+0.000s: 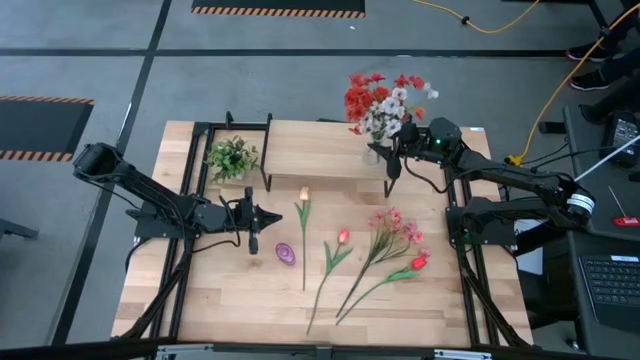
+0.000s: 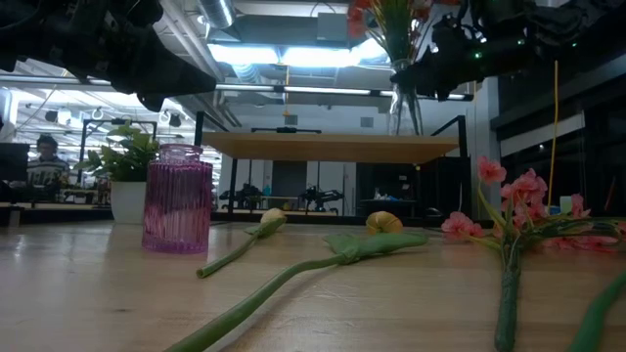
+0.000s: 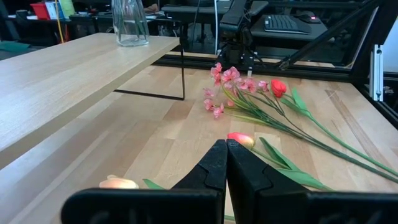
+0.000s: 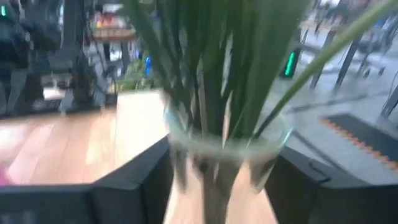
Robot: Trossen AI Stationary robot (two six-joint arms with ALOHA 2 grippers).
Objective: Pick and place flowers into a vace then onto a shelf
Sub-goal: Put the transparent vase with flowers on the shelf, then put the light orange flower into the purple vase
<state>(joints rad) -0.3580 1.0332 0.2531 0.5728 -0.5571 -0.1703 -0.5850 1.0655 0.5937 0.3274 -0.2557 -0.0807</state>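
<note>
A clear glass vase (image 1: 372, 152) holding red and white flowers (image 1: 385, 100) stands at the right end of the shelf (image 1: 300, 148). My right gripper (image 1: 392, 152) is at the vase and opening around it. Other flowers lie flat on the table: a peach tulip (image 1: 304, 195), a red tulip (image 1: 343, 237), a pink spray (image 1: 395, 225) and another red tulip (image 1: 418, 262). My left gripper (image 3: 226, 149) is shut and touches nothing. It hovers over the table just left of the peach tulip, pointing right. My right gripper is letting go of the glass vase's body (image 4: 224, 155) between its two fingers (image 4: 140, 186), one on either side, coming level from the table's right. The vase is upright with green stems rising from it, and its base (image 2: 403, 132) sits on the shelf top.
A small purple ribbed vase (image 1: 285, 253) stands on the table near my left gripper. A leafy green plant in a white pot (image 1: 232, 157) sits at the shelf's left end. The shelf's black legs (image 3: 183, 68) reach down to the table. The middle of the shelf is bare.
</note>
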